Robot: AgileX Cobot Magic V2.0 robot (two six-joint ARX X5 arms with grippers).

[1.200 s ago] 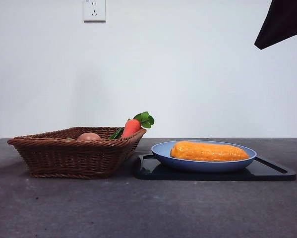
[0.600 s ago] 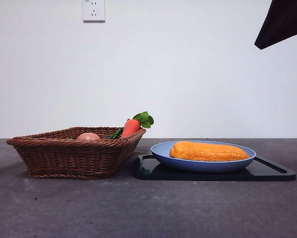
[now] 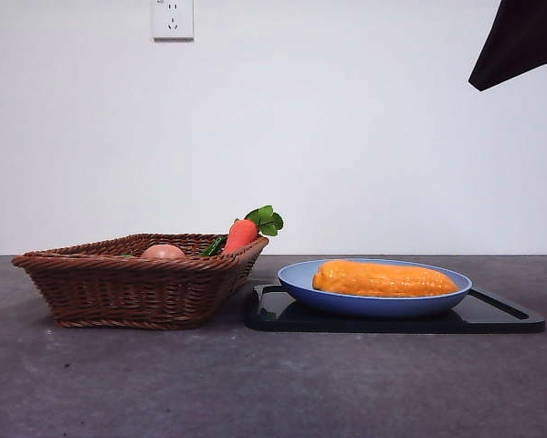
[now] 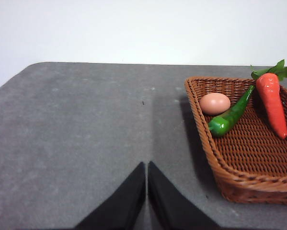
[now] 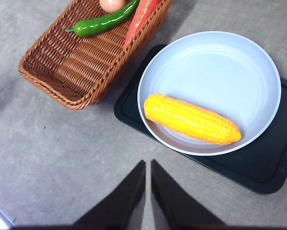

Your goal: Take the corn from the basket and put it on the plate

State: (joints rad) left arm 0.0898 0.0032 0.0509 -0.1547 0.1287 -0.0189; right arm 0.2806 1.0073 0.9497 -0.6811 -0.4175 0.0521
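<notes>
The corn lies on its side inside the plate, near the rim on the side toward the right gripper's camera, free of any grasp; in the front view the corn stretches across most of the plate, its bumpy yellow-orange surface rising above the rim. The plate sits on a flat black tray, which rests on the grey table just beside the basket. The basket holds a green pepper, a carrot leaning on its wall with the leafy end poking over the rim, and a pinkish egg-like item at the far end. From the left wrist view the same basket shows the pepper lying diagonally between the egg-like item and the carrot. The right gripper hangs high above the table short of the tray, its two black jaws pressed together and clenched on nothing. The left gripper hovers over bare table beside the basket, its jaws likewise closed tight and holding nothing. In the front view only a dark arm tip shows at the top corner, well above the plate, and a wall socket sits on the white wall behind the basket
</notes>
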